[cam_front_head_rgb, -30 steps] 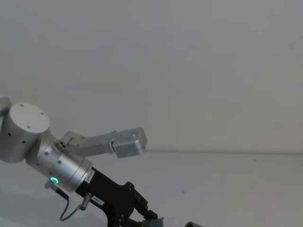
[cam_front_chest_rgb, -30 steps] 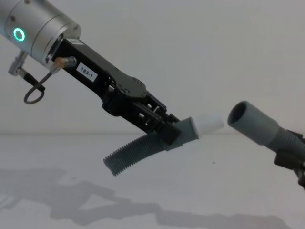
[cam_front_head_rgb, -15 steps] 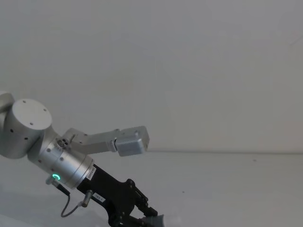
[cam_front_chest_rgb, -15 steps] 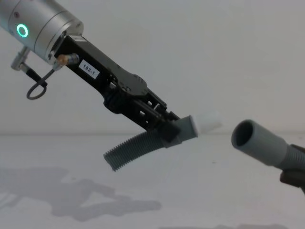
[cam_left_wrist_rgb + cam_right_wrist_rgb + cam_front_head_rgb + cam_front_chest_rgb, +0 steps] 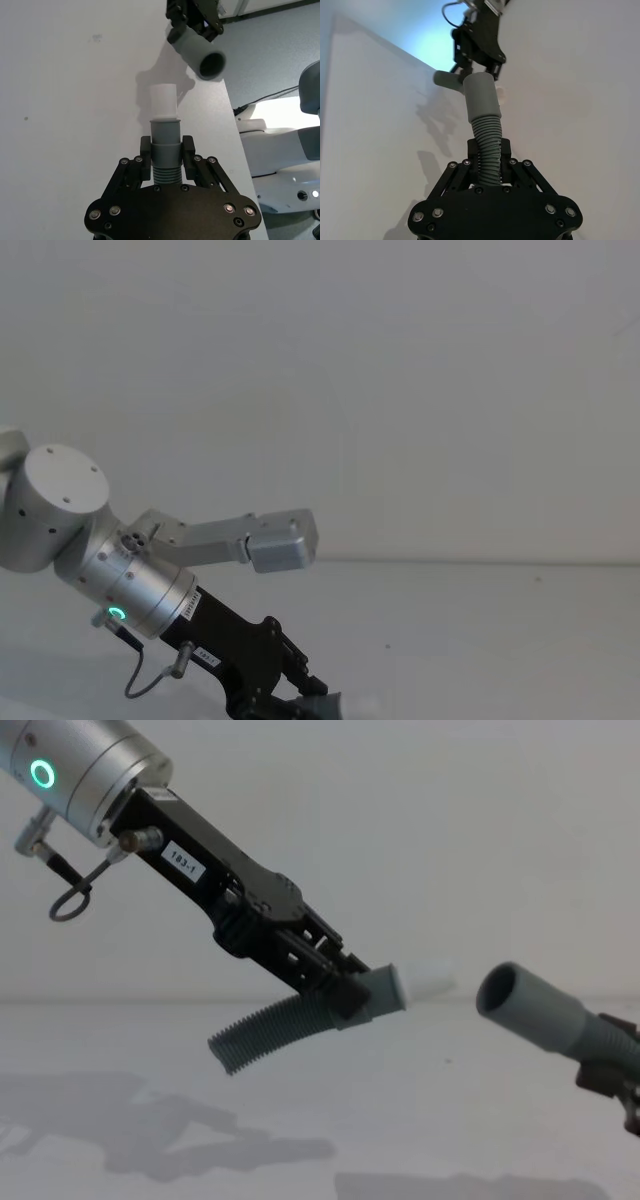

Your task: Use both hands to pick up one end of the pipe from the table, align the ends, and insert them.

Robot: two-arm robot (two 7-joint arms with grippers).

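Note:
My left gripper (image 5: 348,995) hangs above the table (image 5: 420,1120), shut on the grey collar of one pipe piece (image 5: 268,1030). That piece's narrow white tip (image 5: 425,982) points right. My right gripper (image 5: 612,1082) at the right edge is shut on the ribbed body of the other pipe piece; its wide grey socket cuff (image 5: 522,1006) faces the tip with a small gap, a little lower. In the left wrist view the left gripper (image 5: 166,154) grips the collar below the white tip (image 5: 163,102), with the socket cuff (image 5: 202,52) ahead and off to one side. In the right wrist view the right gripper (image 5: 489,156) clamps the hose (image 5: 487,140).
A plain white wall stands behind the table. The table's edge (image 5: 235,130) runs close beside the pipe ends in the left wrist view, with grey floor and a white machine base (image 5: 280,150) beyond it. Shadows of both arms lie on the table.
The socket cuff has dropped lower and drawn slightly away from the white tip. The left gripper has drifted a little left with its piece. Both grips hold.

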